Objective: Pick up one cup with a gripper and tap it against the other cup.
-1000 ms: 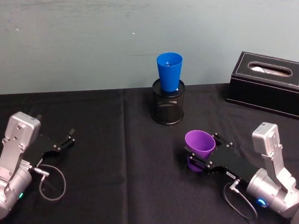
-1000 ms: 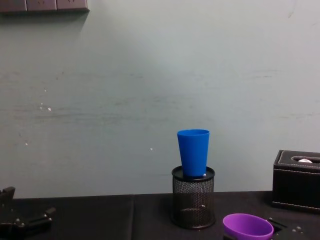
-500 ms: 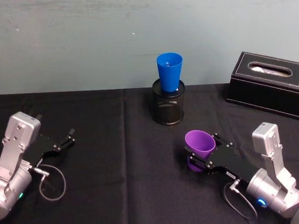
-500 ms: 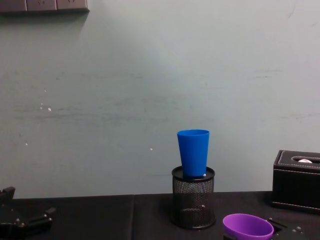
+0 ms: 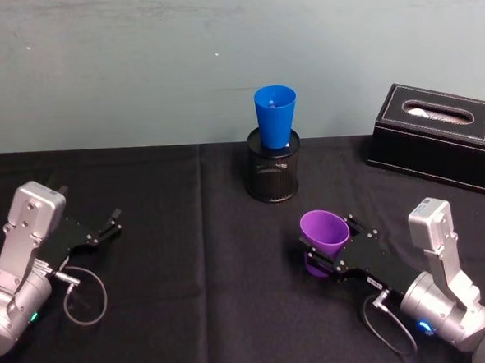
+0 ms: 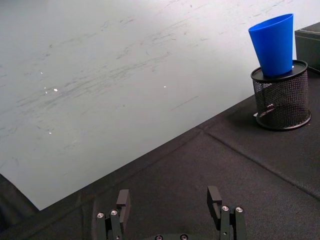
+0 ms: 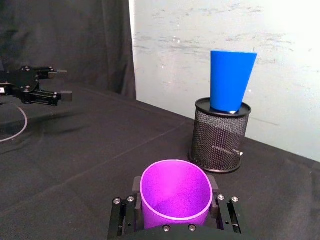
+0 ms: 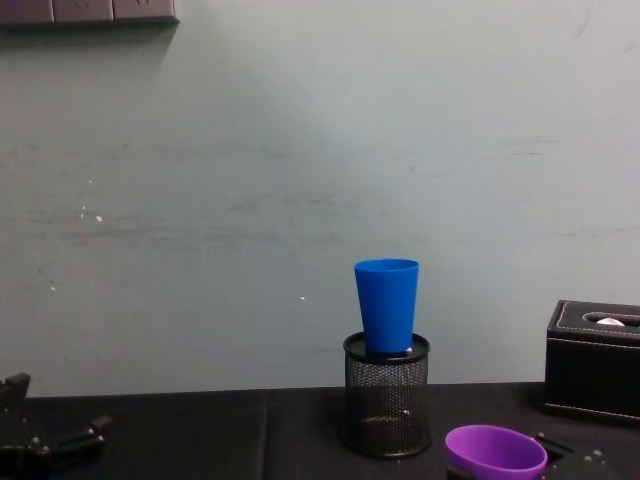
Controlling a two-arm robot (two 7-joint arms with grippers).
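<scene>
My right gripper [image 5: 327, 244] is shut on the purple cup [image 5: 324, 232], one finger on each side of it just below the rim [image 7: 175, 192]. The cup [image 8: 495, 452] sits tilted, its mouth facing up and forward, low over the black cloth at the near right. The blue cup [image 5: 275, 116] stands upright on a black mesh holder [image 5: 273, 175] at the back middle, well apart from the purple cup [image 7: 174, 192]. From the right wrist, the blue cup [image 7: 231, 80] is ahead and to the right. My left gripper [image 5: 111, 224] rests open and empty at the near left [image 6: 169, 200].
A black tissue box [image 5: 441, 136] stands at the back right, by the wall. A black cloth [image 5: 190, 267] covers the table between the grippers and the mesh holder [image 6: 281, 100]. A grey cable [image 5: 85, 294] loops beside the left arm.
</scene>
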